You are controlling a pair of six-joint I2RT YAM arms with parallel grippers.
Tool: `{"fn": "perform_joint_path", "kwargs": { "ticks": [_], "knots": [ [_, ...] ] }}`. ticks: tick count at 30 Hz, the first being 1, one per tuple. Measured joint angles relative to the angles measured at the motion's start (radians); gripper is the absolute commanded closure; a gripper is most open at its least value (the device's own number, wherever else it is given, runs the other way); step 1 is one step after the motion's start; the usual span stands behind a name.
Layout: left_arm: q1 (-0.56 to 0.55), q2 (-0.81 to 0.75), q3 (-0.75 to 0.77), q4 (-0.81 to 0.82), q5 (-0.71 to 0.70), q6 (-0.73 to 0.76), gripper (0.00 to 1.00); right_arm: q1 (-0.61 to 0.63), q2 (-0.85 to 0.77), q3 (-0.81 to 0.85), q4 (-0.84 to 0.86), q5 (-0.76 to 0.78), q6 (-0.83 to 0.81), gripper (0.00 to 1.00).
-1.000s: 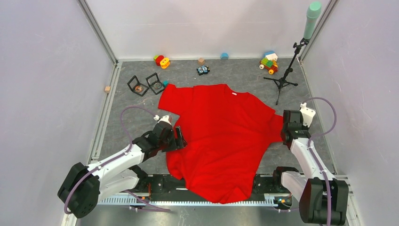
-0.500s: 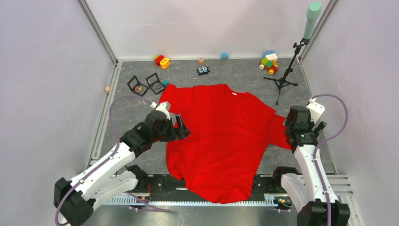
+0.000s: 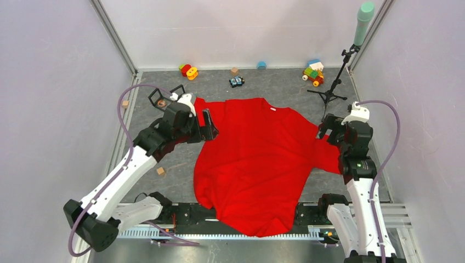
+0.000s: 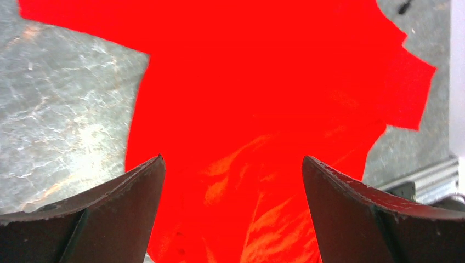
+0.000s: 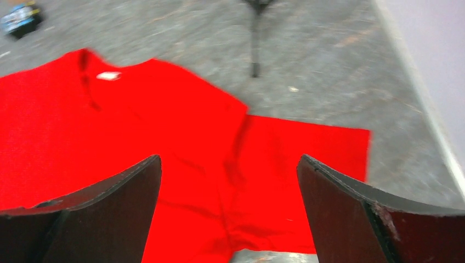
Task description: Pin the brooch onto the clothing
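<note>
The clothing [image 3: 252, 156], a bright red T-shirt, lies spread flat on the grey table with its white collar tag [image 3: 272, 109] at the far side. My left gripper [image 3: 204, 127] hovers open over the shirt's left sleeve; in the left wrist view its jaws [image 4: 233, 157] stand wide apart above red fabric [image 4: 263, 98], with nothing between them. My right gripper [image 3: 327, 127] hangs open above the right sleeve, and it is just as wide and empty in its wrist view [image 5: 229, 156], over the sleeve [image 5: 307, 148] and tag [image 5: 108, 76]. No brooch is plainly in view.
Two black frame-like holders [image 3: 160, 101] stand by the shirt's far left corner, partly behind my left arm. Small wooden cubes [image 3: 160, 171] [image 3: 125, 103] lie on the left. Toys [image 3: 188, 71] [image 3: 236, 82] [image 3: 313, 72] line the back wall. A tripod stand [image 3: 329, 94] rises at far right.
Both arms have lifted off the shirt's edges and swung toward the far side. The left gripper now hovers over the left sleeve, and a wooden cube shows where the arm lay.
</note>
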Motion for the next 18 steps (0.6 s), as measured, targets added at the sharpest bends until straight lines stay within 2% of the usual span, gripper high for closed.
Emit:
{"fn": "perform_joint_path", "kwargs": {
  "ticks": [4,7,18],
  "knots": [
    [0.074,0.124,0.061,0.002,-0.016,0.009,0.0,0.0,-0.016,0.02,-0.003,-0.233,-0.03,0.02],
    [0.147,0.225,0.085,0.016,-0.023,0.013,0.01,0.0,-0.055,0.029,-0.039,-0.341,-0.058,0.02],
    [0.505,0.488,0.177,0.206,-0.084,0.024,0.15,0.0,-0.143,0.031,-0.127,-0.505,-0.087,0.05]
  ]
}}
